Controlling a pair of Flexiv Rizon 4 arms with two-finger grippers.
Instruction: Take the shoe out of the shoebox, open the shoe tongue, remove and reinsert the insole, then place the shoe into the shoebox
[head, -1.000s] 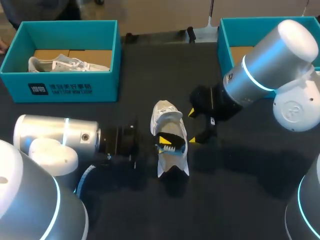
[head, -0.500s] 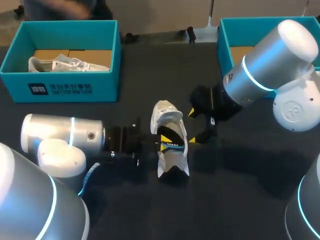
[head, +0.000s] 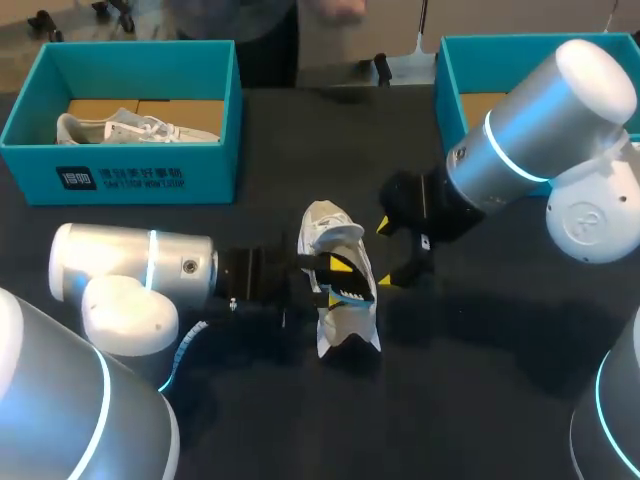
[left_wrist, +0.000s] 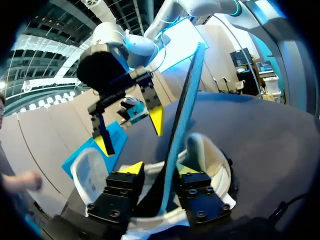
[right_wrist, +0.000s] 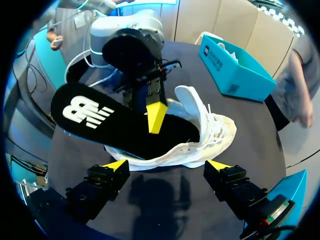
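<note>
The white shoe sits upright on its sole mid-table, tongue pulled open. Its black insole sits partly in the shoe, the heel end sticking out. My left gripper is at the shoe's opening. In the left wrist view the insole stands edge-on between my left gripper's fingers, which are apart and open. My right gripper hangs open just right of the shoe, nothing between its fingers.
A teal shoebox stands at the back left with a second white shoe inside. Another teal box stands at the back right, behind my right arm. The table is black.
My left arm has moved right, deeper over the shoe, and its fingers have opened around the insole. The right arm has not moved.
</note>
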